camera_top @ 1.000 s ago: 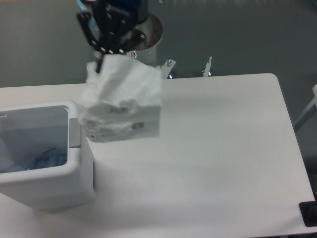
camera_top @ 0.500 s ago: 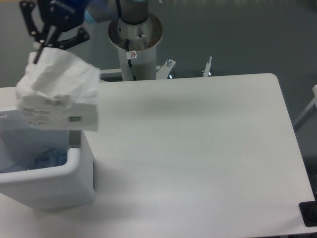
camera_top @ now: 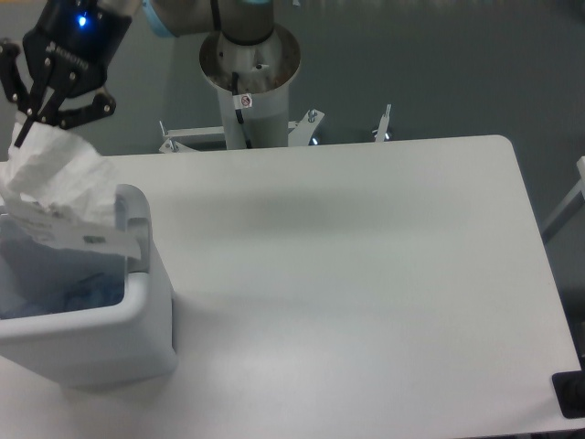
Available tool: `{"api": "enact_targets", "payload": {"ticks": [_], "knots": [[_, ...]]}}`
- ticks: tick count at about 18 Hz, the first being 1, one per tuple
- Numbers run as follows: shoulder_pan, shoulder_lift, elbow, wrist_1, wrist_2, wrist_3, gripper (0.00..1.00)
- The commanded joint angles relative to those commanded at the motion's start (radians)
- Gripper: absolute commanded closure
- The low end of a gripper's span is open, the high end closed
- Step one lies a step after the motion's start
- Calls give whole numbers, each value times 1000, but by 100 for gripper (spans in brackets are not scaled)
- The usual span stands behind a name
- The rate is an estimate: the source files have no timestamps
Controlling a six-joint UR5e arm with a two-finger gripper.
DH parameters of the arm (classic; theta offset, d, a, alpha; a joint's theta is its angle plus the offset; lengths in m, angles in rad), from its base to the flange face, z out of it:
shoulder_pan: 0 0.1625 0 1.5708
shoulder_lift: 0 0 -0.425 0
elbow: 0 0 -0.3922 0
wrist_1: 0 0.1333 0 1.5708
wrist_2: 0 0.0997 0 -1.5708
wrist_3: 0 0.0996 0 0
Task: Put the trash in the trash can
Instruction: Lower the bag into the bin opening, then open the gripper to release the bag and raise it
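At the upper left of the frame your gripper (camera_top: 26, 128) is pinching the top edge of the crumpled plastic bag (camera_top: 57, 197), which hangs partly inside the white trash can (camera_top: 137, 315) at the left edge. Bluish plastic, likely the bottle (camera_top: 78, 294), shows inside the can.

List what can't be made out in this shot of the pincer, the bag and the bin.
- Bottle: only a bluish blur inside the trash can; shape and cap unclear.
- Trash can: its left side is cut off by the picture's edge.
- Bag's strip: print too small to read.
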Motion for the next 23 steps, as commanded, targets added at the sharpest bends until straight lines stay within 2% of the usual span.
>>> {"api": "enact_targets", "payload": {"ticks": [6, 15, 17, 18, 20, 21, 22, 23], "knots": [[-22, -11, -17, -9, 8, 32, 100], [-71, 54, -49, -17, 6, 25, 100], [-71, 51, -61, -9, 9, 20, 99], [-71, 47, -63, -6, 11, 23, 90], [-69, 38, -48, 0, 12, 31, 47], [-68, 37, -35, -3, 14, 26, 6], [-63, 35, -34, -5, 15, 26, 0], [-58, 35, -35, -5, 21, 26, 0]]}}
